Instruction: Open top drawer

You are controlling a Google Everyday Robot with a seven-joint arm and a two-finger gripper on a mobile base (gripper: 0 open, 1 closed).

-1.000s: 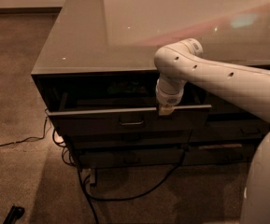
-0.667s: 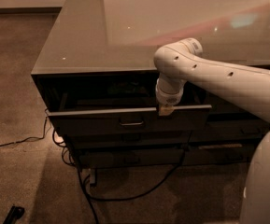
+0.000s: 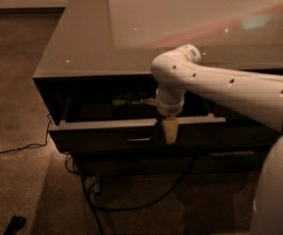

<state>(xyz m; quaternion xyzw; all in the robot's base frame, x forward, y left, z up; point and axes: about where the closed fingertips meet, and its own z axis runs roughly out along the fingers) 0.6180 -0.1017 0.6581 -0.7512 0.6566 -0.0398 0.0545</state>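
The top drawer [image 3: 102,138] is a wide dark drawer under the glossy counter top. It stands pulled out a short way, its top edge showing as a pale strip. A small metal loop handle [image 3: 138,138] sits at the centre of its front. My gripper [image 3: 170,131] hangs from the white arm and points down over the drawer's front edge, just right of the handle. One tan finger [image 3: 170,131] shows in front of the drawer front. Some small items [image 3: 131,102] lie inside the drawer, partly hidden in shadow.
The glossy counter top [image 3: 180,28] covers the cabinet. A shallower dark drawer front [image 3: 229,155] lies lower right. Black cables [image 3: 89,199] run over the brown floor in front and to the left. A small dark object [image 3: 14,224] lies at the bottom left.
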